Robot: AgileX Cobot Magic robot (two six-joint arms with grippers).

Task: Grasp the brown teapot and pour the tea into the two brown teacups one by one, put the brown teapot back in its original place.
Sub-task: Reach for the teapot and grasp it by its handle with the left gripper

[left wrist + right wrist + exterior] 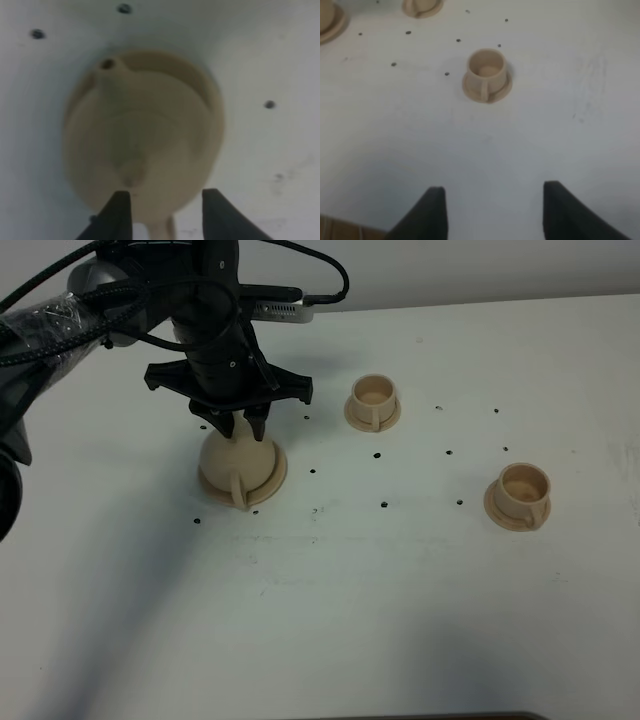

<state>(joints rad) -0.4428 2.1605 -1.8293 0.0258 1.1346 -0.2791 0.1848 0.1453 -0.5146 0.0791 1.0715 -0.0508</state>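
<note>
White bench [400, 620] carries everything. Your brown teapot [238, 468] sits at its left, handle towards the camera. To the right, the far teacup [373, 400] and near teacup [520, 494] stand upright and well apart, seemingly empty, ready for pouring. Your left claw [240, 425] hangs over the pot, fingers parted either side of the handle, apparently to grip it. Your right claw [492, 210] idles wide open.

White, scuffed counter [400, 620], small dark specks [383, 504] scattered across its middle; a pale wall [480, 265] behind the far edge; soft shadow toward the near left corner; a brown strip [480, 716] past the near edge.
</note>
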